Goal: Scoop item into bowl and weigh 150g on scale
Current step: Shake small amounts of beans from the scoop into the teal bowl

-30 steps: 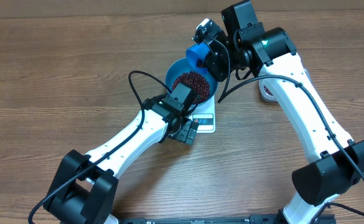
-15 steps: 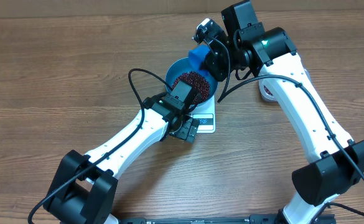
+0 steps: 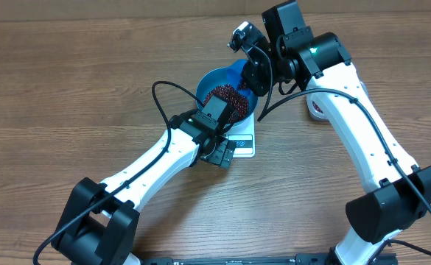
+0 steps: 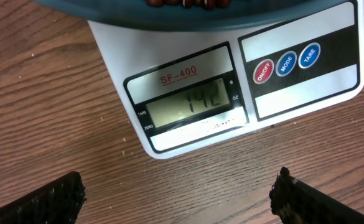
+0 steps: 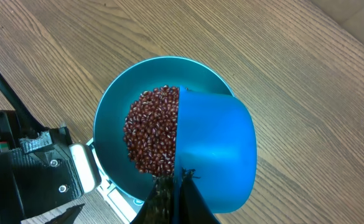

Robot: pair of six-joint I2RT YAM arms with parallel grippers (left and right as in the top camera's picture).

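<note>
- Noted right fingers (image 5: 169,198) clamped on blue scoop (image 5: 216,149) above beans (image 5: 150,134) in bowl (image 5: 107,118).
- Noted left fingers (image 4: 45,200) spread wide, near side of scale (image 4: 306,90).
- Cannot make out scoop handle.

Beans (image 5: 150,134) dark red-brown, in glossy blue bowl (image 5: 110,121). Scoop (image 5: 216,149) brighter blue, just ahead of right claw (image 5: 172,196). Scale (image 4: 306,93) white, ahead of left claw (image 4: 178,186); one red button (image 4: 263,71), two blue buttons (image 4: 285,63). Table (image 4: 45,93) brown wood grain.
</note>
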